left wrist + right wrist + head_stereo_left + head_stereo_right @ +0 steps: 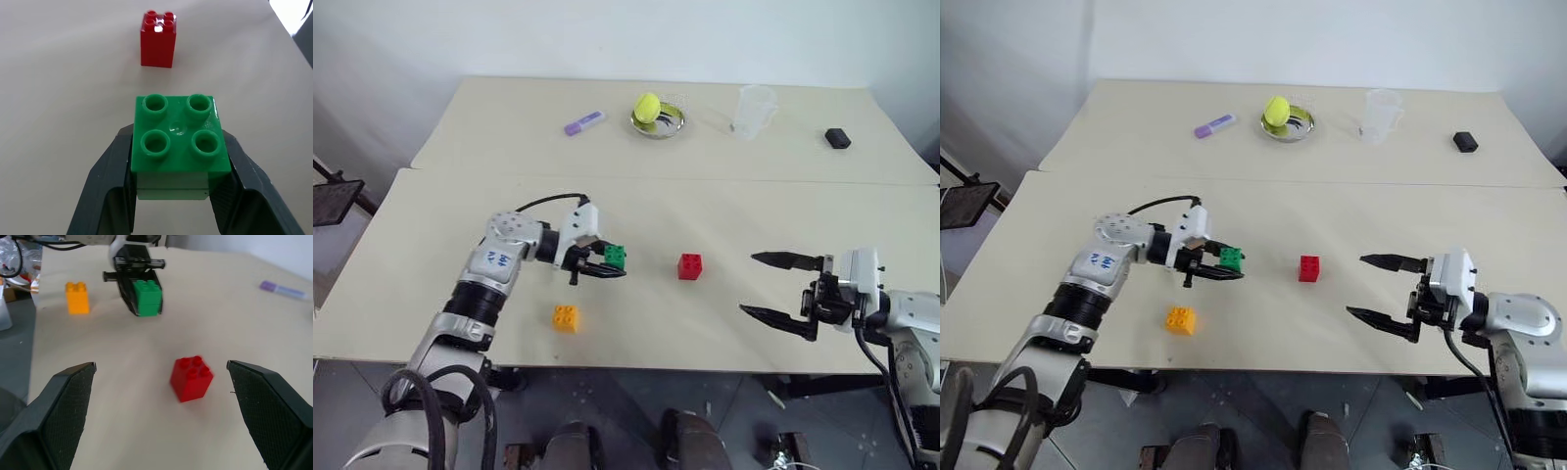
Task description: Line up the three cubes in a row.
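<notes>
Ideally the green cube [615,257], clamped in the left gripper [597,262], should be set down just beside the red cube [690,266], edges squared; the right gripper [781,289] is held wide, empty

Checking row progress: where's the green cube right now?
The green cube is clamped in the left claw, left of centre on the near table, with the red cube to its right and the orange-yellow cube nearer the front edge.
</notes>
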Robot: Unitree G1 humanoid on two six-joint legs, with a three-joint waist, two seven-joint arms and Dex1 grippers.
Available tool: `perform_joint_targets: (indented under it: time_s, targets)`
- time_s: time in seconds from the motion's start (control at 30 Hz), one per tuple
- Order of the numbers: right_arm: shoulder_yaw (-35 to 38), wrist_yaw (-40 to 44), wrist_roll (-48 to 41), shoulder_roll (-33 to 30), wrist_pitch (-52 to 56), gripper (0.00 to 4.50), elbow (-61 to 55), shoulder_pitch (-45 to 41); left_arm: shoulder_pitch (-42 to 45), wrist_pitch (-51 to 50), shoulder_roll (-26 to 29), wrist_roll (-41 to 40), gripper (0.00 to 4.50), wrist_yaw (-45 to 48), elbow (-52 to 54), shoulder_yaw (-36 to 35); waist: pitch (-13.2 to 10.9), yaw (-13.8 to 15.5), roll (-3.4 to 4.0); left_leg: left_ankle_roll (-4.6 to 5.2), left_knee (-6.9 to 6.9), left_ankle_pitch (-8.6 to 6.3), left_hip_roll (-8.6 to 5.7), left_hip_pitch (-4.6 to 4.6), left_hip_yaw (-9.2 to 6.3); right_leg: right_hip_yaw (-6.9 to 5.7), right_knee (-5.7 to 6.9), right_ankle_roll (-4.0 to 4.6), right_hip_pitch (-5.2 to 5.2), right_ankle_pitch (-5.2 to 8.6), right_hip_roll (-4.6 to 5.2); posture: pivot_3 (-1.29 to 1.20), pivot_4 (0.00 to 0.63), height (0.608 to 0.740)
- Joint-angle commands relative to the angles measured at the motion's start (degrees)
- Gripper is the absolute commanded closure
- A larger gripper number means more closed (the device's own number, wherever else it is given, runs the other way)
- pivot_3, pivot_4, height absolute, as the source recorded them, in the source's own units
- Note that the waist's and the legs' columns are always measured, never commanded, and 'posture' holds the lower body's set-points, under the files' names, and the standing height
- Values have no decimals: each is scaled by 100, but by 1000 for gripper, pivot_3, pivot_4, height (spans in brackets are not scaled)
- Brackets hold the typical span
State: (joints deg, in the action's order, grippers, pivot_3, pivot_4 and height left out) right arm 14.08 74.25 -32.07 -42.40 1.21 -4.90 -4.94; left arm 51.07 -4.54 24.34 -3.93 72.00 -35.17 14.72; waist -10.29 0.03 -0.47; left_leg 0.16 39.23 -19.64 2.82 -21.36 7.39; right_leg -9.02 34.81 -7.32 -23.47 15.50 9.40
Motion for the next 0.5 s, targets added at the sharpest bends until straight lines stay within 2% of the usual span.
perform_joint_targets:
  time_s: [0.03,0.13,0.2,0.33,0.43,0.5]
  targets:
    - [192,-250,-134,45,5,0,-532,190,372,420,-232,358,2981,-232,-651,153,-1,10,-1,1,1,0,-1,-2,0,0,-4,0,1,0,0,0,150,740]
    - [203,-395,-142,83,4,0,-731,390,580,409,-436,467,2981,-319,-1029,185,-2,21,-3,2,3,0,-1,-7,-2,-1,-7,0,0,0,1,0,150,740]
    - [205,-487,-149,98,11,0,-812,458,660,552,-507,519,2209,-264,-1218,202,-2,31,-3,3,4,0,-1,-8,-4,-2,-8,0,1,0,1,0,150,740]
    - [148,-645,-190,149,46,0,-977,562,803,698,-634,456,1021,-274,-1447,71,-2,35,-4,3,4,0,-1,-8,-5,-3,-7,0,0,0,1,0,150,740]
    - [56,-657,-231,170,103,0,-1020,538,828,756,-476,140,134,102,-1269,-195,-3,30,-5,3,4,0,-1,-9,-5,-3,-7,0,0,0,1,0,150,740]
    - [-14,-612,-241,166,123,0,-955,446,766,708,-240,-112,29,456,-1004,-414,-3,-5,-4,3,4,0,-1,-8,-6,-3,-5,0,-1,0,1,0,150,740]
